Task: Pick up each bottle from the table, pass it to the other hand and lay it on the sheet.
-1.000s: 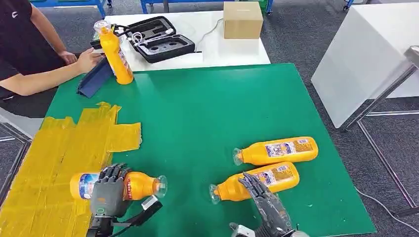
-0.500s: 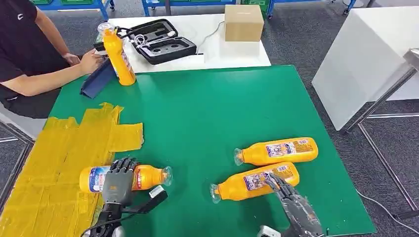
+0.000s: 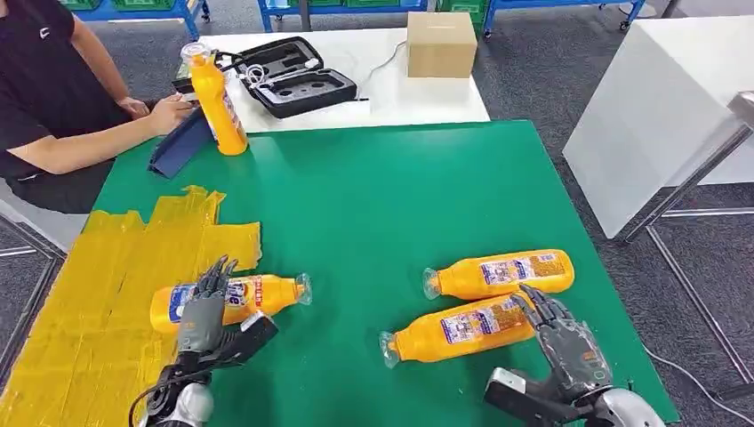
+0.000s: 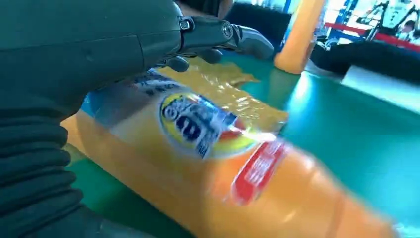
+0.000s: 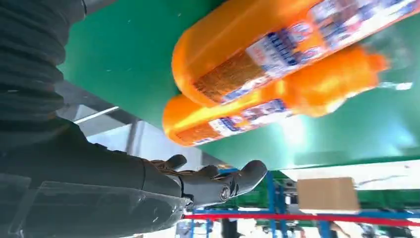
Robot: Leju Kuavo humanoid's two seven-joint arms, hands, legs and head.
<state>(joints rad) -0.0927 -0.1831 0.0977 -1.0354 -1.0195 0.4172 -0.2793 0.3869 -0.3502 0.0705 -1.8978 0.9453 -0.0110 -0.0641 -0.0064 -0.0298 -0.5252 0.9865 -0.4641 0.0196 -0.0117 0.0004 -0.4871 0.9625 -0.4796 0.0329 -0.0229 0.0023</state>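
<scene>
Left wrist view: bottle (image 4: 237, 183) label (writing blurred)

Bright, even overhead light fills the head view, with soft shadows. The left wrist view is smeared, its bottle (image 4: 237, 173) blurred, perhaps by motion; glare streaks the right wrist view.

A green table (image 3: 382, 205) stands on a dark grey carpeted floor (image 3: 569, 62). Behind its far edge is a white table (image 3: 382, 93) carrying a cardboard box (image 3: 439, 43) and an open black case (image 3: 289, 73). A white cabinet (image 3: 662, 98) stands at right. A seated person (image 3: 49, 98) is at the far left corner.
</scene>
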